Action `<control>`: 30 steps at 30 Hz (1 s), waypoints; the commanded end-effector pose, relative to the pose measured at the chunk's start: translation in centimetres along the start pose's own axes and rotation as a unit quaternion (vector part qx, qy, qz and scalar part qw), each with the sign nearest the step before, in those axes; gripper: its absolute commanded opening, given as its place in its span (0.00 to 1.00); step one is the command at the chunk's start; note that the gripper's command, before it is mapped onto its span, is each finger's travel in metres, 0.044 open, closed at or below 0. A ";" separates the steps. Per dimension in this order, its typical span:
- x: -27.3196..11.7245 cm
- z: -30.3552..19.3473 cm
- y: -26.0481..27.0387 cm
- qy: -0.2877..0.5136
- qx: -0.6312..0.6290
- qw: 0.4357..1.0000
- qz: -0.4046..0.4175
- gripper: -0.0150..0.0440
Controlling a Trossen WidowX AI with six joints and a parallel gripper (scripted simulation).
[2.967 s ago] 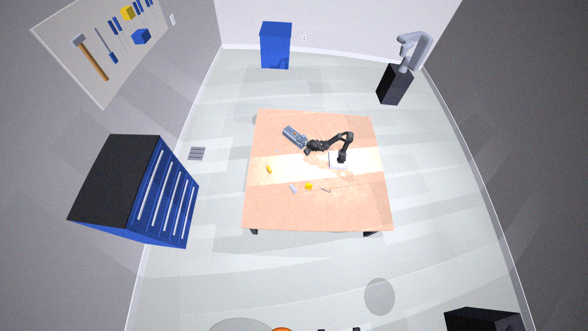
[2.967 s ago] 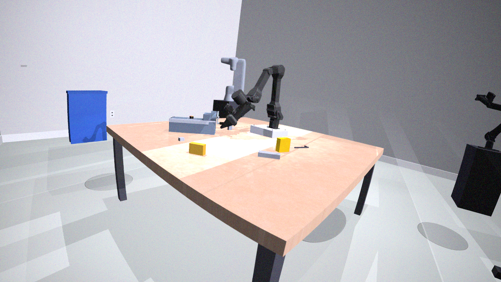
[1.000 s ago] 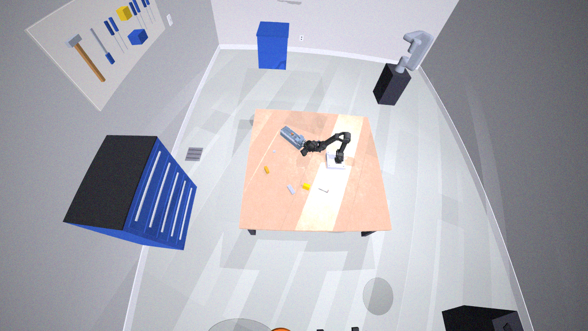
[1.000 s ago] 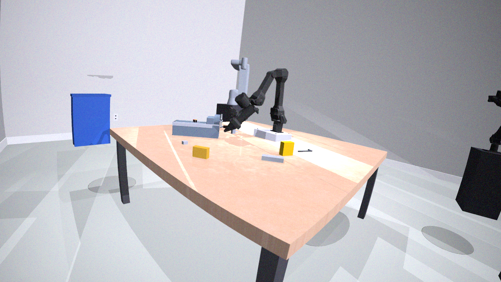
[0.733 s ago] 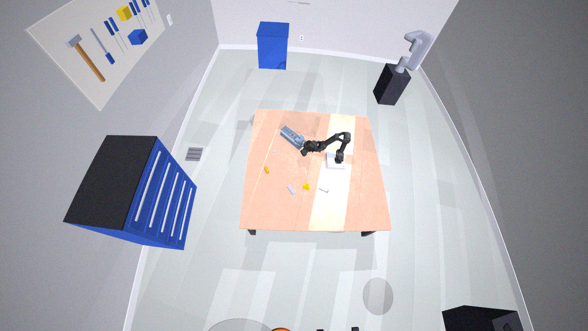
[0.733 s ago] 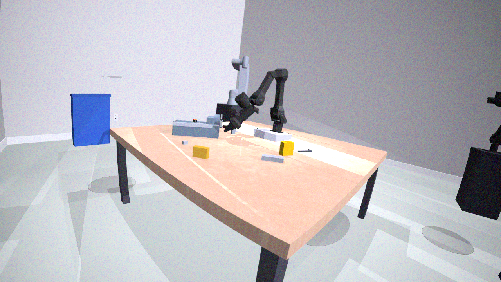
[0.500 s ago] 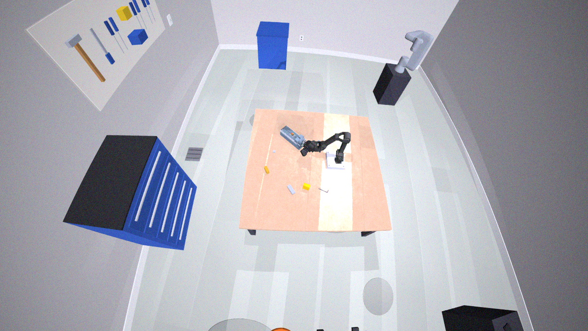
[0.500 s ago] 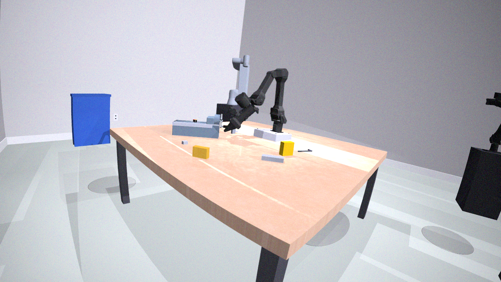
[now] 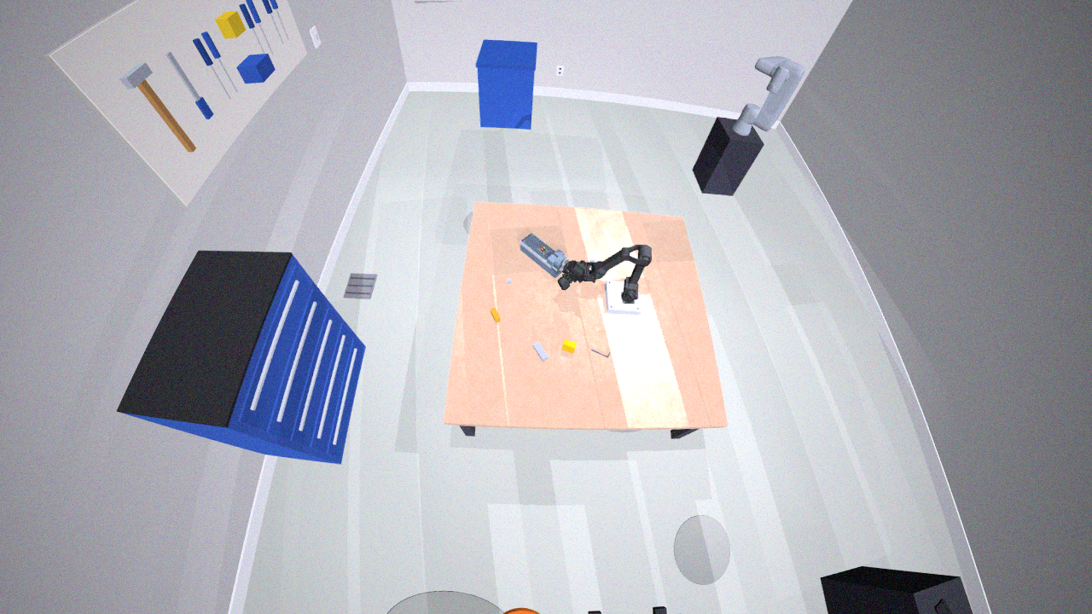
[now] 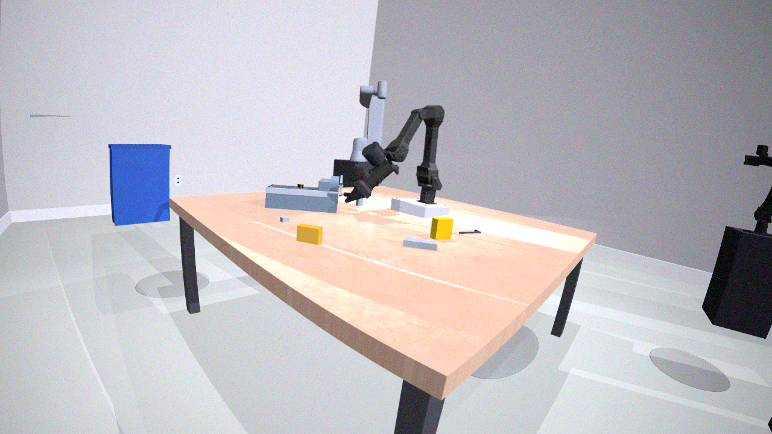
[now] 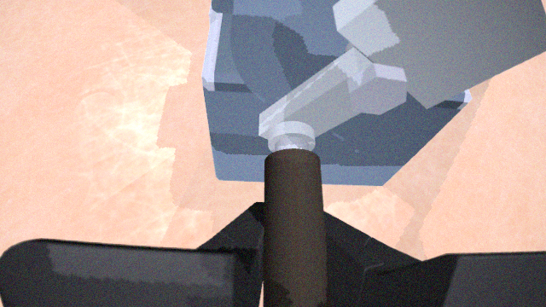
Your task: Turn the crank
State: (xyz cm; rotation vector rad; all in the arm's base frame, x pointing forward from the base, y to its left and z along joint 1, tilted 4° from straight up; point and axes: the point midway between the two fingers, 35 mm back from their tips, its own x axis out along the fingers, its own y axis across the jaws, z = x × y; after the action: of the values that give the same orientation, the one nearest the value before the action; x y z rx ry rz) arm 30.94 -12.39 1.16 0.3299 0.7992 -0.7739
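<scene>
The machine (image 9: 539, 252) (image 10: 300, 198) (image 11: 239, 107) is a grey-blue block on the table, with a slide on top. A small red pointer (image 9: 543, 247) shows on the slide in the overhead view; the brass marks are too small to tell. A pale grey crank arm (image 11: 328, 95) runs from the machine's end face to a dark brown handle (image 11: 293, 205). My gripper (image 11: 282, 215) (image 9: 566, 278) (image 10: 351, 197) is shut on the handle, at the machine's end nearest the arm's base.
On the wooden table (image 9: 534, 381) (image 10: 410, 302) lie two yellow blocks (image 10: 309, 233) (image 10: 441, 228), a grey bar (image 10: 420, 243), a small grey cube (image 10: 284, 219) and a dark hex key (image 10: 469, 232). The arm's white base plate (image 10: 420, 207) stands behind them.
</scene>
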 end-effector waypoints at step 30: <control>-1.2 1.0 1.2 -0.006 0.000 1.000 0.011 0.25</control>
State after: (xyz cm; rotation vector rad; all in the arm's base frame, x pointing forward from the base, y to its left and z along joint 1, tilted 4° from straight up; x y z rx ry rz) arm 31.48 -11.86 1.94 0.3322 0.8017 -0.7644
